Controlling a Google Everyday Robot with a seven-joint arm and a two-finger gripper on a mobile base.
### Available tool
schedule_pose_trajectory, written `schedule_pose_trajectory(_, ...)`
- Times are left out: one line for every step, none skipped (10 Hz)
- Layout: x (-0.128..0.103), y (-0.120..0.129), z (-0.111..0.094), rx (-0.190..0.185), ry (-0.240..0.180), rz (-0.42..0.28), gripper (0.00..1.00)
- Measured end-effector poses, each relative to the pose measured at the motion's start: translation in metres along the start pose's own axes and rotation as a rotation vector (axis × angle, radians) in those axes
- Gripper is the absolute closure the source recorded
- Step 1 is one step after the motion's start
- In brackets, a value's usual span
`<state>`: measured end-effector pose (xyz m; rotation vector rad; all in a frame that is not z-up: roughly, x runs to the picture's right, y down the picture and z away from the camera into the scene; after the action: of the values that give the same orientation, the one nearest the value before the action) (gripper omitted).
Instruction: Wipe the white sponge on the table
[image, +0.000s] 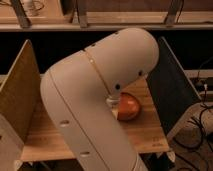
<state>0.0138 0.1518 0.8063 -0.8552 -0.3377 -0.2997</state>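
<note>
The big white arm (95, 95) looms across the wooden surface (145, 136), an orange pan (128, 107) peeking out beside it. The claw is partly hidden behind the arm, released or clenched I cannot tell, and the white sponge is hidden too.

1. The robot's cream arm (95, 100) fills the middle of the view and covers most of the table (147, 134). Only a strip of wood at left and the right front part show.
2. The end effector is partly out of sight behind the arm; only a small part of it shows.
3. An orange rounded object (129, 107) peeks out from behind the arm, its left part covered.
4. The arm itself runs off the bottom edge.
5. The tan side panel (20, 95) is cut by the left edge, and the cables (202, 132) at right leave the frame.
</note>
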Motion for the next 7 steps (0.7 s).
schedule_pose_trajectory(-0.005, -0.002, 0.008, -0.013, 0.01, -0.024, 0.2)
schedule_pose_trajectory(-0.009, -0.004, 0.015, -0.024, 0.021, -0.042, 0.2)
schedule_pose_trajectory(-0.013, -0.008, 0.023, -0.036, 0.04, -0.065, 0.2)
schedule_pose_trajectory(-0.014, -0.014, 0.031, -0.04, 0.058, -0.083, 0.2)
schedule_pose_trajectory(-0.017, -0.019, 0.036, -0.045, 0.07, -0.098, 0.2)
schedule_pose_trajectory(-0.019, -0.023, 0.04, -0.047, 0.079, -0.104, 0.2)
schedule_pose_trajectory(-0.018, -0.026, 0.041, -0.048, 0.093, -0.101, 0.2)
